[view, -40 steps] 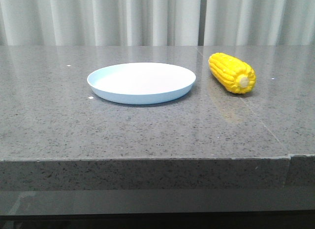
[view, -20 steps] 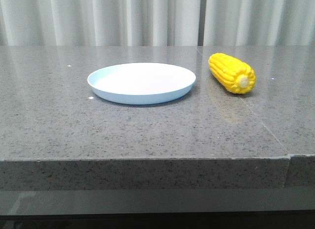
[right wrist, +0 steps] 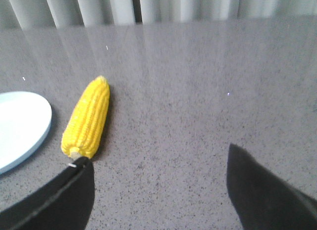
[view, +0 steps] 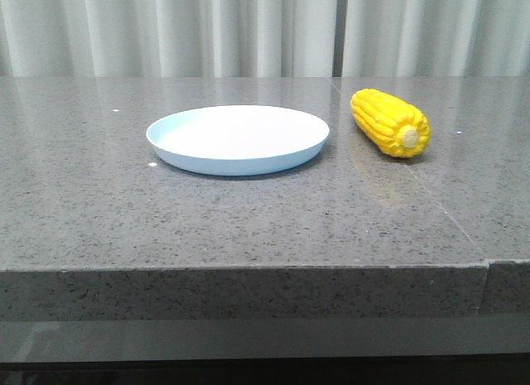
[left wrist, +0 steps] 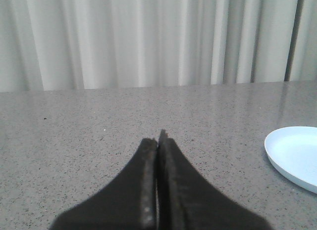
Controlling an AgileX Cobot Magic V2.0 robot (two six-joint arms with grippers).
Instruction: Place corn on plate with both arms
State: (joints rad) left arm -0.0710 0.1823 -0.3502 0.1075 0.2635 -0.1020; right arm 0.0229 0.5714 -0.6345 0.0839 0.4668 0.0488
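Observation:
The yellow corn (view: pixel 389 122) lies on the grey stone table to the right of the pale blue plate (view: pixel 238 138), a small gap between them, its pale stub end toward me. Neither arm shows in the front view. In the right wrist view my right gripper (right wrist: pixel 157 158) is open and empty, with the corn (right wrist: pixel 87 117) just beyond one finger (right wrist: pixel 59 198) and the plate's rim (right wrist: pixel 30 141) beside it. In the left wrist view my left gripper (left wrist: pixel 158 138) is shut and empty above bare table, with the plate's edge (left wrist: pixel 293 156) off to its side.
The grey speckled table (view: pixel 248 219) has a front edge near me and a seam running along its right part (view: pixel 431 194). White curtains (view: pixel 248 29) hang behind the table.

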